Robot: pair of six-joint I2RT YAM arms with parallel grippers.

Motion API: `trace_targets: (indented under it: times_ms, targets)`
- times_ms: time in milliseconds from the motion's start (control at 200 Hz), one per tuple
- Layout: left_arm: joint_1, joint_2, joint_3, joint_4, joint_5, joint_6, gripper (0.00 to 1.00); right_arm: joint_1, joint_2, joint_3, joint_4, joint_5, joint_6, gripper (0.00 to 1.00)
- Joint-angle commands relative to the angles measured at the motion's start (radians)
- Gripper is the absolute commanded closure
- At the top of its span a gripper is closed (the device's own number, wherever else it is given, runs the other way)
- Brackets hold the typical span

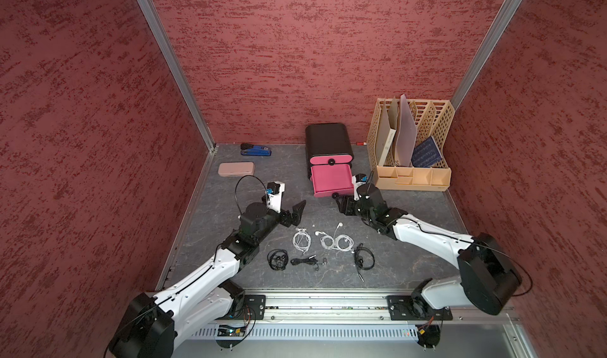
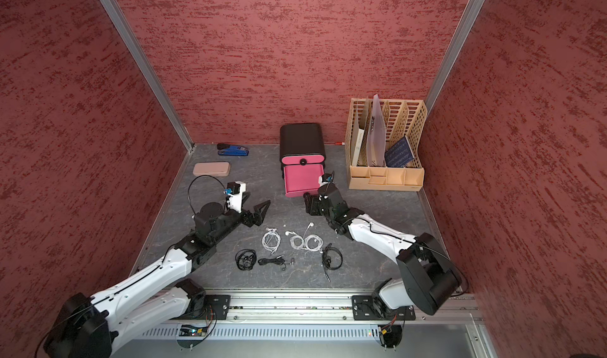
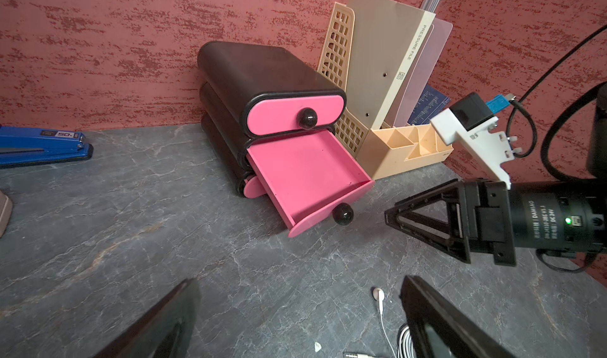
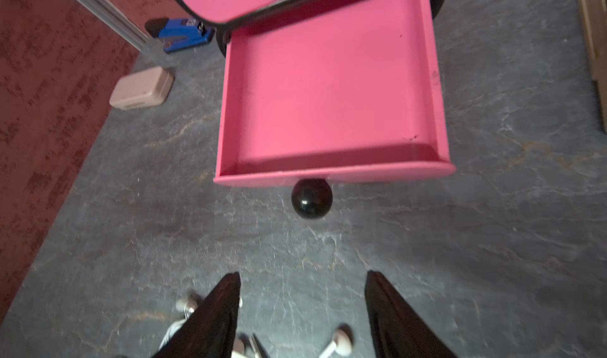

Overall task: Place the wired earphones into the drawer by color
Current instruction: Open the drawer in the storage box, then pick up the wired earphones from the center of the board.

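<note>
Six coiled sets lie on the desk: three white wired earphones, three black wired earphones, near the pulled-out pink drawer. Left end effector and right end effector: jaws apart, gripping nothing.

My left gripper: fingers spread wide, empty. My right gripper: fingers apart, empty, arm outstretched.

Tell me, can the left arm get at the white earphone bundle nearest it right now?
Probably yes. The left gripper hangs just beyond that white earphone bundle, jaws wide open, with only bare table between them; the right gripper is off by the open drawer.
</note>
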Motion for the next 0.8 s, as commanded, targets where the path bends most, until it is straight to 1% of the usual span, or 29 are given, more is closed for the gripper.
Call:
trace_targets:
  times_ms: [0, 215, 456, 681, 761, 797]
  targets:
    - [0.005, -0.005, 0.007, 0.009, 0.008, -0.012, 0.00, 0.003, -0.024, 0.009, -0.153, -0.090, -0.039, 0.35]
    - [0.005, -0.003, -0.022, 0.068, 0.010, -0.009, 0.00, 0.008, -0.006, 0.030, -0.326, -0.201, -0.035, 0.37]
    - [0.005, 0.009, -0.025, 0.072, 0.013, -0.005, 0.00, 0.039, 0.005, 0.014, -0.469, -0.163, -0.060, 0.39]
    - [0.005, 0.021, -0.021, 0.072, 0.018, -0.005, 0.00, 0.063, 0.024, 0.001, -0.487, -0.159, -0.074, 0.41]
    - [0.005, 0.019, -0.022, 0.071, 0.012, -0.005, 0.00, 0.073, 0.042, 0.005, -0.490, -0.163, -0.081, 0.44]
    - [0.005, 0.019, -0.023, 0.072, 0.011, -0.005, 0.00, 0.076, 0.070, 0.007, -0.490, -0.162, -0.083, 0.47]
